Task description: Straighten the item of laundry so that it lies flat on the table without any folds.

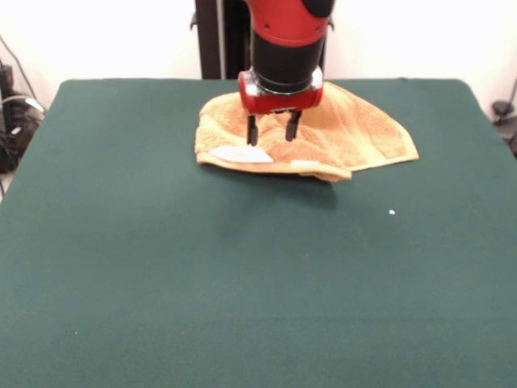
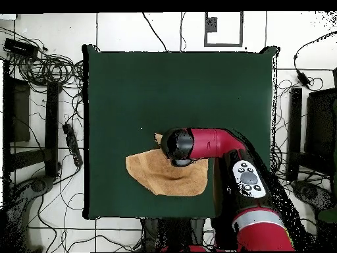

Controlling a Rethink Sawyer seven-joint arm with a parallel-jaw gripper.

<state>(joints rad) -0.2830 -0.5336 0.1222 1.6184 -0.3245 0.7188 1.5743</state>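
Now | fingers [image 1: 271, 129] spread over towel [image 1: 355, 133] | table [image 1: 242, 283] near side bare

Only the towel [image 1: 355, 133] interrupts the table [image 1: 242, 283].

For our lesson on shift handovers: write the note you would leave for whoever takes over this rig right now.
Hand: open, fingers pointing down over the towel, holding nothing; whether the tips touch the cloth cannot be told.
Towel: on the green table, toward the robot's side, partly under the arm. It is folded over itself, with a doubled edge at the front and a white label showing.
Done: nothing flat yet.
Left: grasp an edge, open the fold, spread the towel flat.
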